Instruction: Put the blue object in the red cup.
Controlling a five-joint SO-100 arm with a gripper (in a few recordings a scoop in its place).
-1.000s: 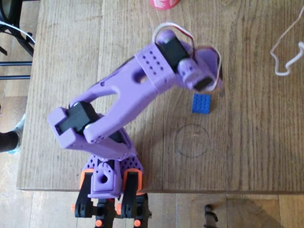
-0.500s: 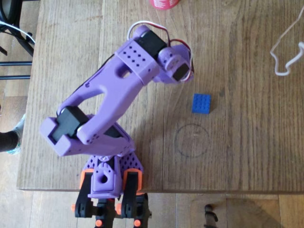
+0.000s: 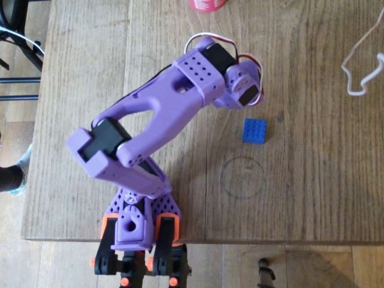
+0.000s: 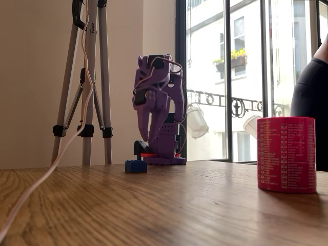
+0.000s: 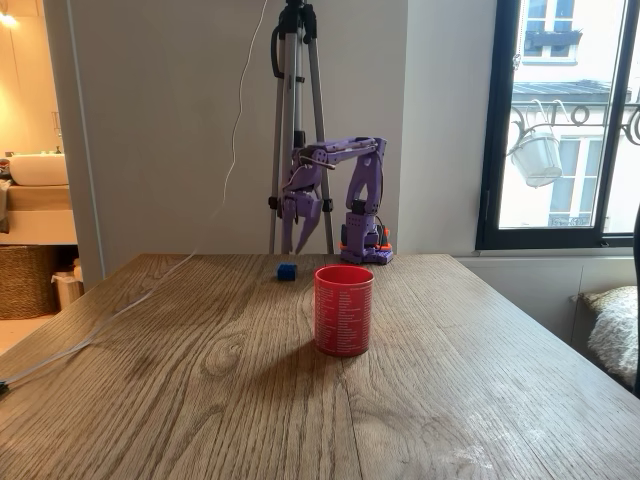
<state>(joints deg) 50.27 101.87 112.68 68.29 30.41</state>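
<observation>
Purple 3D-printed two-finger gripper (image 3: 245, 99) is hanging above the wooden table (image 3: 324, 180) in the overhead view, up and left of the small square bright-blue studded plastic brick (image 3: 254, 130), which is lying flat and untouched beside a faint drawn circle (image 3: 242, 177); the round red cup with white print (image 3: 207, 4) is sitting at the top edge, well apart. From above the fingers are hidden, so their spacing cannot be told. In a fixed view the gripper (image 4: 151, 134) is pointing down, above and just right of the brick (image 4: 136, 166), the cup (image 4: 286, 154) standing far right. In another fixed view the fingers (image 5: 297, 232) are looking slightly parted. Descending from this offset is risking a finger landing on the studs and pushing the brick away instead of straddling it.
</observation>
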